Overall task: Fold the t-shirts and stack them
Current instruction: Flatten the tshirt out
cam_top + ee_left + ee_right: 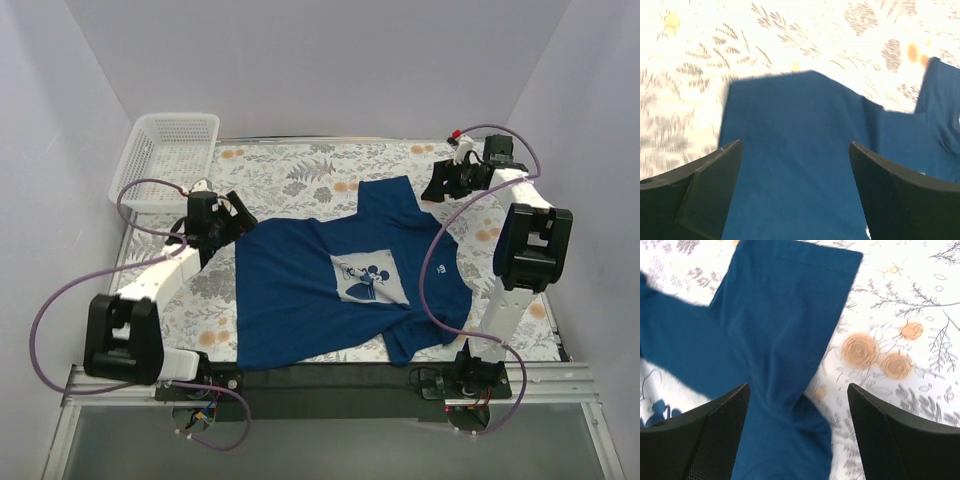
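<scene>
A navy blue t-shirt [300, 290] lies spread flat on the floral tablecloth, its pale square mouse print [367, 278] facing up. One sleeve [390, 198] points to the far side, another [420, 340] to the near edge. My left gripper [240, 213] hovers open over the shirt's far left corner; in the left wrist view the blue cloth [795, 115] fills the gap between the black fingers [710, 190], untouched. My right gripper [436, 188] stands open just above the far sleeve [785, 300], nothing between its fingers [890, 430].
A white mesh basket [170, 150] sits at the far left corner of the table. Floral tablecloth [300, 175] shows around the shirt. Purple cables loop from both arms, the right arm's cable [432, 290] hanging over the shirt's right side. White walls enclose the table.
</scene>
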